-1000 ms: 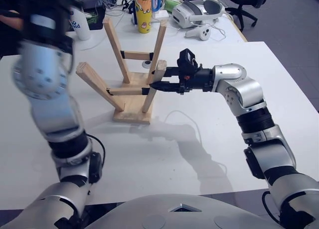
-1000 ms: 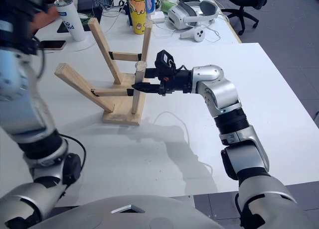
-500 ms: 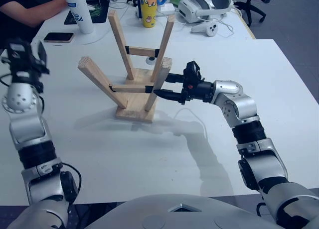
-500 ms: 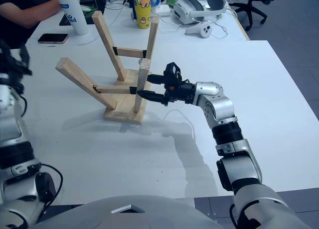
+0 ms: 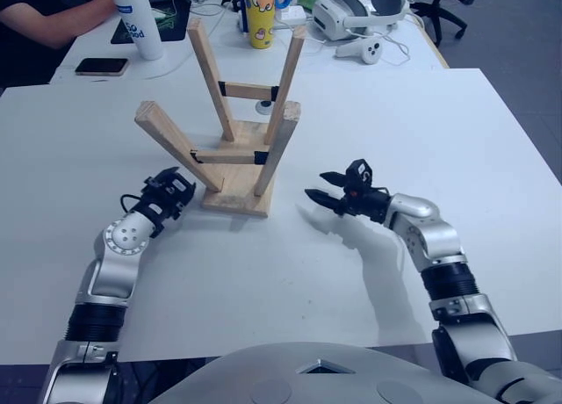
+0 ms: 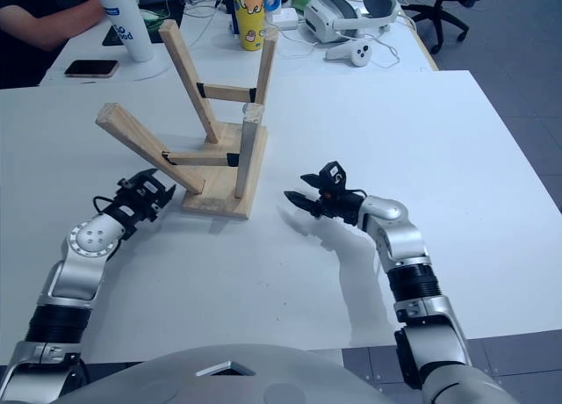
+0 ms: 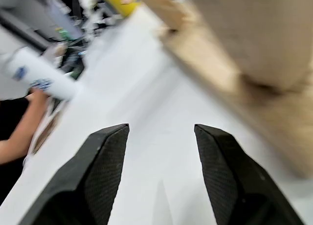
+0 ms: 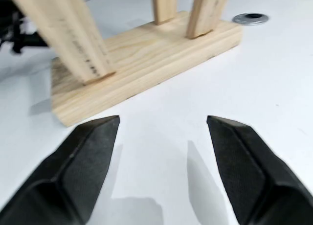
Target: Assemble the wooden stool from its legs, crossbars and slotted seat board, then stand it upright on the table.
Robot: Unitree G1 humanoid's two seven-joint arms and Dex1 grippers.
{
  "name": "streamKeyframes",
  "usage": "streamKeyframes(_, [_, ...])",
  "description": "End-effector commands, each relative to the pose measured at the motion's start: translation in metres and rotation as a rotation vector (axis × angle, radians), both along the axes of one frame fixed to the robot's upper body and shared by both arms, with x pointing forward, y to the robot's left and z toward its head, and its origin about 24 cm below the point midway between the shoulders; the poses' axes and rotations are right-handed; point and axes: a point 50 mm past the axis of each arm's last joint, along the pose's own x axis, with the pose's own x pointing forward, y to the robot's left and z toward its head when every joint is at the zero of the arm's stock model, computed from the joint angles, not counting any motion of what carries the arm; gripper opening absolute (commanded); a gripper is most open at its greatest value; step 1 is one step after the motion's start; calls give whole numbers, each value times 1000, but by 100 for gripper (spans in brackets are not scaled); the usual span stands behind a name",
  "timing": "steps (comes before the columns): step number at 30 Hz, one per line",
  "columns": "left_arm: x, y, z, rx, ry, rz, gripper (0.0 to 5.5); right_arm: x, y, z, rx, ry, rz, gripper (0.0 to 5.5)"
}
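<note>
We see the stool (image 5: 235, 149) upside down on the table (image 5: 421, 123), our left gripper (image 5: 178, 186) spread just left of it and our right gripper (image 5: 316, 184) spread near its right.

L-wrist cam: stool (image 7: 244, 39) blurred, cropped

— What sort of place do you work in?
— An office, or a lab's workroom, by the look of it. I stand at a broad white table (image 5: 421, 114), and a second white table (image 5: 413, 53) sits against its far edge.
— What is on that one?
— Desk clutter: a white VR headset (image 5: 364, 9) with its hand controller (image 5: 369, 51), a tall yellow drink cup (image 5: 256, 13), a white tumbler (image 5: 140, 26), and a dark phone (image 5: 101, 66) lying flat.
— And around the tables?
— Grey carpet (image 5: 518, 61), with a black swivel chair (image 5: 436, 9) past the far corner.
</note>
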Motion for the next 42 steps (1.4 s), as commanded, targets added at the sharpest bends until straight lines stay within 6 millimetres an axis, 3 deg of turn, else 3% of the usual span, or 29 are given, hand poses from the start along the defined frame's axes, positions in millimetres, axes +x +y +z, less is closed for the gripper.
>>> streamKeyframes(1, [-4,-14,-4,63,44,-85,252,-4,22,-11,-11,8,-60,331])
streamKeyframes(6, [-3,-38,-9,-13,64,-116,252,-11,44,-20,-19,49,-60,331])
streamKeyframes(12, [0,-49,-5,-58,55,-88,252,-10,47,-24,-37,75,-50,331])
streamKeyframes(14, [0,-43,-3,-71,53,-56,252,-10,44,-25,-47,73,-60,331])
streamKeyframes(19, [-13,-8,6,-234,-35,132,252,-5,19,-24,-69,34,-200,259])
streamKeyframes(21, [-22,2,14,-331,-117,177,231,-5,10,-23,-49,27,-252,237])
streamKeyframes(24, [-47,5,11,-476,-113,171,193,-8,-5,-24,-38,21,-334,192])
streamKeyframes(28, [-76,-12,-4,-573,43,-20,135,-14,-21,-25,-32,5,-413,133])
streamKeyframes(30, [-78,-28,-1,-611,57,-122,109,-14,-26,-23,-28,-16,-446,106])
streamKeyframes(37, [-47,-78,6,-683,26,-213,2,-4,-27,-13,15,-59,-459,0])
streamKeyframes(42, [-30,-92,-8,-627,47,-117,2,5,-20,-3,58,-84,-421,0])
